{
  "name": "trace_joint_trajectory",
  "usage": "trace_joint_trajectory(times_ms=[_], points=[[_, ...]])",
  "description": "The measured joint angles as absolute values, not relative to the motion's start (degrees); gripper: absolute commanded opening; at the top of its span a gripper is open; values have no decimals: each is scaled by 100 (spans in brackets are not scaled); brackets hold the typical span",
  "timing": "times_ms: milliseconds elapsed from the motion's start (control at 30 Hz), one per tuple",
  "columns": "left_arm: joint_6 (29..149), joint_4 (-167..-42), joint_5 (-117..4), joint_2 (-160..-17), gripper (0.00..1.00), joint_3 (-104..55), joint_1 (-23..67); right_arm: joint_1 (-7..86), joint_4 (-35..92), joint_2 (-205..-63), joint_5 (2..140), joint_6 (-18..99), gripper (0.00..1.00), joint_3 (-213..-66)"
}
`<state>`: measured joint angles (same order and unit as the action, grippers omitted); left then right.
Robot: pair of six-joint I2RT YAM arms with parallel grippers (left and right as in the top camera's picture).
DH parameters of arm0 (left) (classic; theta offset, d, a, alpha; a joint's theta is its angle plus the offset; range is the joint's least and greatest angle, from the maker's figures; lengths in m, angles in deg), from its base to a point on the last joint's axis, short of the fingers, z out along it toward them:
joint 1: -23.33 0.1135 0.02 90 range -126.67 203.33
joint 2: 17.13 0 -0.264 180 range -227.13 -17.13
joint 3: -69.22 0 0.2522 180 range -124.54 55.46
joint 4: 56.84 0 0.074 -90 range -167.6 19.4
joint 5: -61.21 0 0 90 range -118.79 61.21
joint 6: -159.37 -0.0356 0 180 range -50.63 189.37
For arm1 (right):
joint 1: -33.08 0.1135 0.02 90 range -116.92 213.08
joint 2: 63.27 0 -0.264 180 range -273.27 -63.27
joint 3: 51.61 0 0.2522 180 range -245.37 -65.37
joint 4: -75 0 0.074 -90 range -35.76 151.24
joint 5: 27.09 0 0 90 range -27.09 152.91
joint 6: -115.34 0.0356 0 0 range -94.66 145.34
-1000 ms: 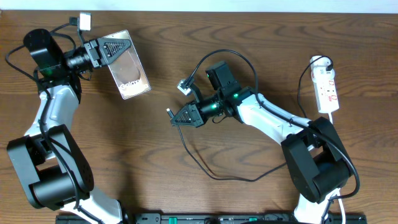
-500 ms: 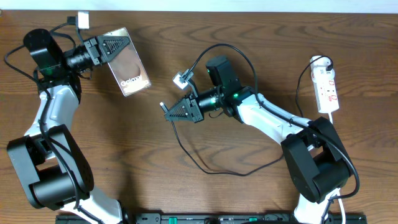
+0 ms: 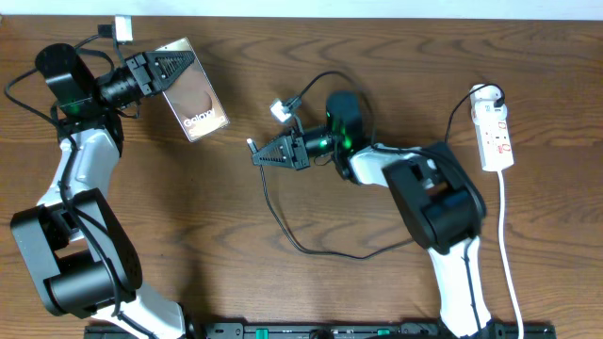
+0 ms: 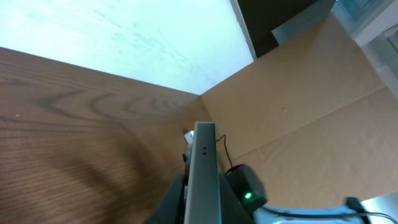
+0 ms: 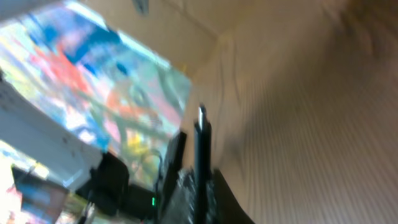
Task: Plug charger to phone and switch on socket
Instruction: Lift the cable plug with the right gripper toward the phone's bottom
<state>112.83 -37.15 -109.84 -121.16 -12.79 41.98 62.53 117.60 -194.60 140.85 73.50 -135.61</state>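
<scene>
The phone (image 3: 200,99), glossy brownish with white "Galaxy" lettering, is held off the table at upper left, tilted. My left gripper (image 3: 179,68) is shut on its far short end. In the left wrist view the phone (image 4: 204,168) shows edge-on between the fingers. My right gripper (image 3: 258,154) is shut on the charger's black plug tip (image 3: 251,144), which points left toward the phone with a gap between them. The thin black cable (image 3: 311,250) loops down over the table. In the blurred right wrist view the plug (image 5: 201,140) stands up from the jaws. The white socket (image 3: 496,136) lies at far right.
The socket's white cord (image 3: 510,245) runs down the right side. A white camera sits on the right arm's wrist. A small white camera part (image 3: 122,27) sits at the top left edge. Cardboard walls show beyond the table in the left wrist view.
My right arm has swung and rotated, with the gripper staying near the middle and shifting the plug slightly. My left gripper has moved the phone only a little.
</scene>
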Motion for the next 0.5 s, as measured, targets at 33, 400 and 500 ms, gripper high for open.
trace_joint_trajectory(times_ms=[33,400,500], points=[[11283,-3715,-10984,-12116,7,-1279,4198,6251,12315,-19611,14135,7761,1,-13554],[11283,-3715,-10984,-12116,7,-1279,4198,6443,13451,-19724,14388,9599,1,-13550],[11283,-3715,-10986,-12116,7,-1279,4187,6531,13497,-19724,14412,9730,1,-13550]])
